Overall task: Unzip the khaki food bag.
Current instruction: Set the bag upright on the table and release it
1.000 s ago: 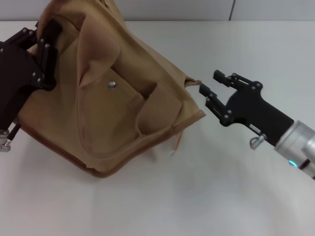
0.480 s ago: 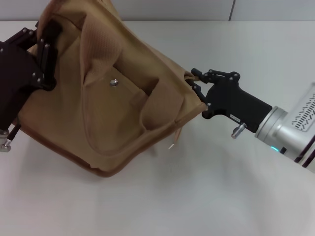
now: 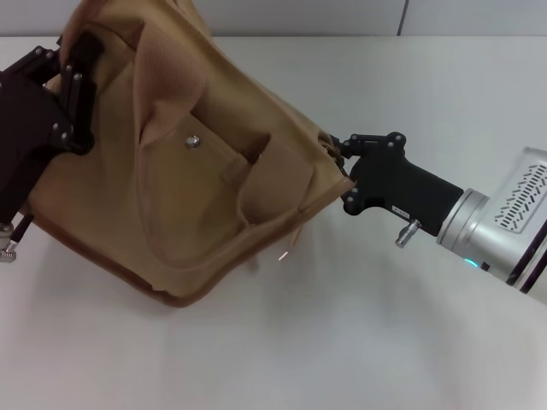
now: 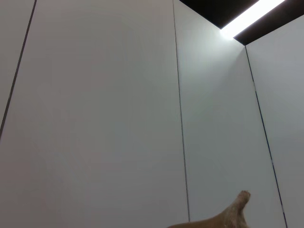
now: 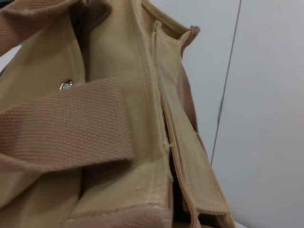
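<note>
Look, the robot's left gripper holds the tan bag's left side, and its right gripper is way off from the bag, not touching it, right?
Not quite. The left gripper does hold the khaki food bag at its left side, but the right gripper is not far off: the head view shows its fingertips right at the bag's right corner, touching the fabric.

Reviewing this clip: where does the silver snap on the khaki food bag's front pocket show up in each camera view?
Head view: the silver snap sits on the khaki food bag, between the left end effector and the right end effector.
Left wrist view: not in it; only a tan scrap of fabric against wall panels.
Right wrist view: the snap lies just above the woven handle strap.
Shared landmark: that strap, in head and right wrist views.
</note>
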Available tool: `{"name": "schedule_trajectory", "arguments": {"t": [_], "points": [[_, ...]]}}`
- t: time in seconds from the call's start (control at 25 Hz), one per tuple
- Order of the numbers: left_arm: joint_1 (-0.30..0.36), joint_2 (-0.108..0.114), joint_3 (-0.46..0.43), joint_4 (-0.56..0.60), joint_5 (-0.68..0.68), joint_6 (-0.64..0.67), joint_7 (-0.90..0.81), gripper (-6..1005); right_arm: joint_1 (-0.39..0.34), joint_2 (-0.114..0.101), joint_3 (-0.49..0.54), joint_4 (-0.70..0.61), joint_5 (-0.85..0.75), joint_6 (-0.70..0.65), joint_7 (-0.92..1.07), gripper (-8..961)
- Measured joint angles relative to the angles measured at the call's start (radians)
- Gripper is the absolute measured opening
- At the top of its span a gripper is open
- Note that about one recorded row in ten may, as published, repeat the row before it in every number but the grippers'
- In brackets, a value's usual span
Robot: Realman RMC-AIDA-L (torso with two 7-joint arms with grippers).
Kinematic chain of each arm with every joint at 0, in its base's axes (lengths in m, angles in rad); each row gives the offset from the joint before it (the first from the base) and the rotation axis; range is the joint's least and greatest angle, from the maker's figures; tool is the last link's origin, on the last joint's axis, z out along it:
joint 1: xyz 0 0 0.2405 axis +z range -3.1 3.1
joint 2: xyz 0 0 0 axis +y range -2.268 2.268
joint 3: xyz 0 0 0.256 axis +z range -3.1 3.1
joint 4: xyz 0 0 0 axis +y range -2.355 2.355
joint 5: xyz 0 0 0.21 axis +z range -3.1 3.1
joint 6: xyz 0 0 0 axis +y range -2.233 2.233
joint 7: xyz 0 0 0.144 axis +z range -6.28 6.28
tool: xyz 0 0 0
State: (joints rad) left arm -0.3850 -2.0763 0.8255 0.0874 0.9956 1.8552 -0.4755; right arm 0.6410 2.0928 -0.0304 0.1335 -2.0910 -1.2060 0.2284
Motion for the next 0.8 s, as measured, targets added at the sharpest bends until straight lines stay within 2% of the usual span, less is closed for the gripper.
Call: {"name": "schedule_trajectory", "arguments": {"t": [0.16, 0.36, 0.56, 0.8], "points": [[0.000, 0.000, 0.000, -0.002, 0.000, -0.003, 0.000, 115, -0.013, 0.000, 0.031, 0.000, 0.010, -0.033, 0.013, 62], [-0.009, -0.002, 0.008, -0.062, 0.009, -0.029, 0.000, 116, -0.043, -0.008, 0.190, -0.025, 0.015, -0.168, 0.134, 63], [-0.038, -0.004, 0.009, -0.147, 0.041, -0.097, 0.000, 118, -0.039, -0.010, 0.299, -0.084, 0.019, -0.287, 0.296, 63], [-0.054, -0.004, 0.002, -0.202, 0.097, -0.183, -0.009, 120, -0.020, -0.010, 0.317, -0.111, 0.020, -0.257, 0.349, 89]]}}
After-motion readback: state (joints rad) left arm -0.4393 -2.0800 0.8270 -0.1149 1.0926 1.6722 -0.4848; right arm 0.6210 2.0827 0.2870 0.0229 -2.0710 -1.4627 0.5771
